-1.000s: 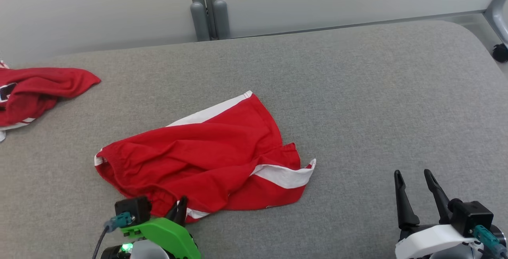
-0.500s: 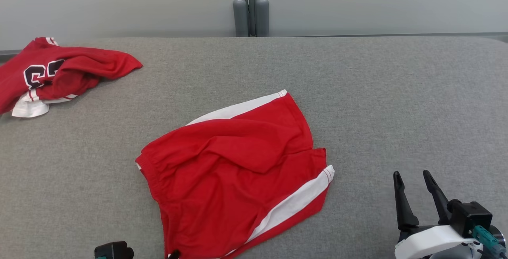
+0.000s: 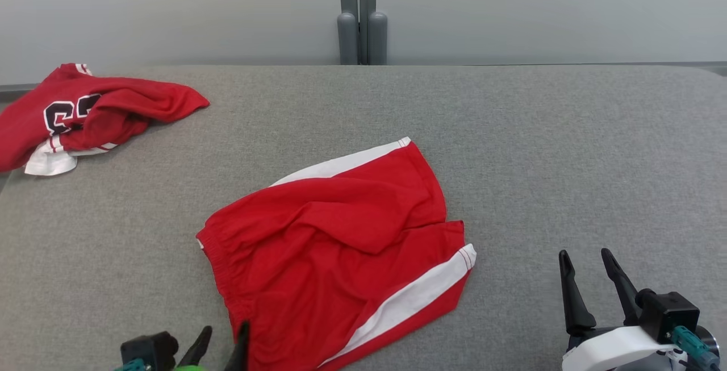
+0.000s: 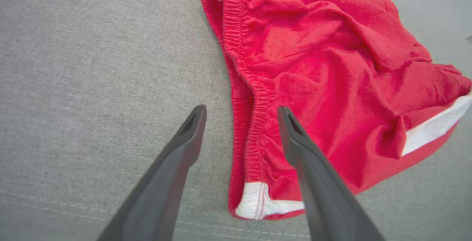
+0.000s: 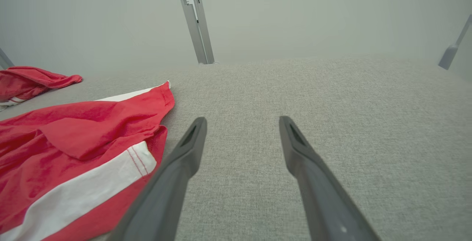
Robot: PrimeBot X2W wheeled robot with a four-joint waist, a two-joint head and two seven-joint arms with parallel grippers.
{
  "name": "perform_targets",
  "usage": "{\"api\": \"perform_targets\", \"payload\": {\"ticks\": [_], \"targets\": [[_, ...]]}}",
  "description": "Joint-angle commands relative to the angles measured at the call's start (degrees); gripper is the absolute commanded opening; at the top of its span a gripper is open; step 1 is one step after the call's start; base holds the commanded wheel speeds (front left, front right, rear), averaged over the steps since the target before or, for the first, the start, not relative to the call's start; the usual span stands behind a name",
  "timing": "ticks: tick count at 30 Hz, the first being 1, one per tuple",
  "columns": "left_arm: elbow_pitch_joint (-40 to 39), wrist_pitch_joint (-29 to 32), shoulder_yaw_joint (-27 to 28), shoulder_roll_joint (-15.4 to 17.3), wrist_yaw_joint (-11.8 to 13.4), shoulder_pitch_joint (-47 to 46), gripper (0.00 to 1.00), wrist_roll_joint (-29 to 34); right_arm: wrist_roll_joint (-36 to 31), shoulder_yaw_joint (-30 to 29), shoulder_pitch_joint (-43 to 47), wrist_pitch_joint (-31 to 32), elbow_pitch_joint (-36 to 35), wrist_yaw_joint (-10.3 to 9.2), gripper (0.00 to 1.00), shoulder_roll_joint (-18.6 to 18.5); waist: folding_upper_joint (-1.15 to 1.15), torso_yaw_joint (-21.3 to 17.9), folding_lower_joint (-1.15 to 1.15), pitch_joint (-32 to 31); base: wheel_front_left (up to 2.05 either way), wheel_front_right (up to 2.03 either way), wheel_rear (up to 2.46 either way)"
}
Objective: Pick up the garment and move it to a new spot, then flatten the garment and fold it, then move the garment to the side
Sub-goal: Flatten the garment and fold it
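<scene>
— Firstly, the far left of the grey padded surface (image 3: 113, 217): what lies there?

— One red jersey (image 3: 85, 109), crumpled, with dark numerals and white trim showing. It sits at the left edge toward the back, well apart from the task item.

— Next along?

— Left gripper (image 3: 225, 326), at the bottom edge of the head view. Its two dark fingers stand spread apart and clamp nothing. In the left wrist view the elastic waistband runs beneath the gap between them, and one finger overlaps red cloth. Contact cannot be confirmed.

— And the garment itself?

— Red shorts (image 3: 341, 246) with white side stripes, lying near the middle of the surface, toward its near edge. The waistband faces left and the leg hems face right. The cloth is rumpled, with one fold across the middle. A grey post (image 3: 358, 19) stands upright behind the surface, roughly in line with them.

— Far right?

— Right gripper (image 3: 584, 253), lower right. Its fingers are spread wide and empty, over bare grey fabric, clear of the striped hem.
</scene>
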Motion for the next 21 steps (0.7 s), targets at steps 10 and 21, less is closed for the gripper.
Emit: {"api": "perform_targets", "payload": {"ticks": [10, 21], "targets": [[-3.95, 8.52, -14.41, -5.69, -6.3, -14.8, 1.0, 6.01, -0.31, 1.7, -2.26, -0.2, 0.11, -0.01, 1.0, -0.1, 0.0, -7.5, 0.0, 1.28, 0.0, 0.0, 0.0], [16.59, 7.75, -19.97, -11.7, -7.48, -27.03, 1.0, 7.9, 1.31, 1.97, -2.13, -0.2, 0.67, -0.02, 1.0, -0.09, 0.0, -17.51, 0.0, 2.57, 0.0, 0.0, 0.0]]}}
